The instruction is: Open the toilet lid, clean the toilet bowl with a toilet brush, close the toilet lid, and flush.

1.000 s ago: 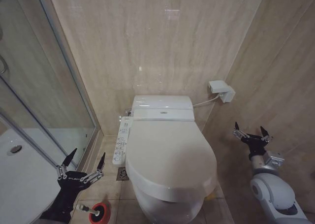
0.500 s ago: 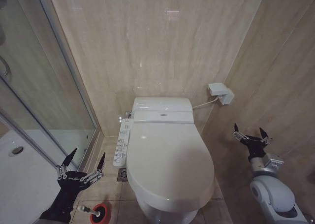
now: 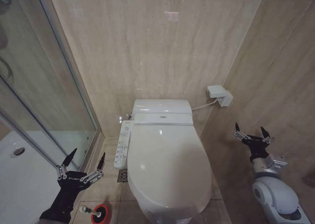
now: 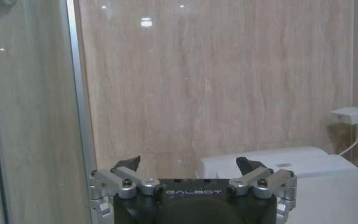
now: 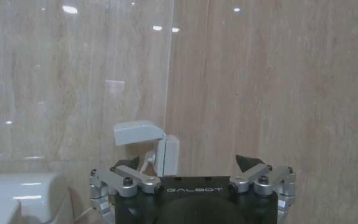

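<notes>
While the toilet lid (image 3: 167,167) lies shut over the toilet bowl (image 3: 162,211), we hold our left pincer (image 3: 84,161) spread wide above the floor beside the toilet brush (image 3: 87,210) in its red holder (image 3: 101,214); our right pincer (image 3: 252,132) hangs spread near the wall.

The head camera has tilted slightly upward.

The left gripper (image 3: 83,158) hangs low on the robot's left, its fingers spread wide and pointing forward. The right gripper (image 3: 252,132) is raised on the right, fingers likewise apart
</notes>
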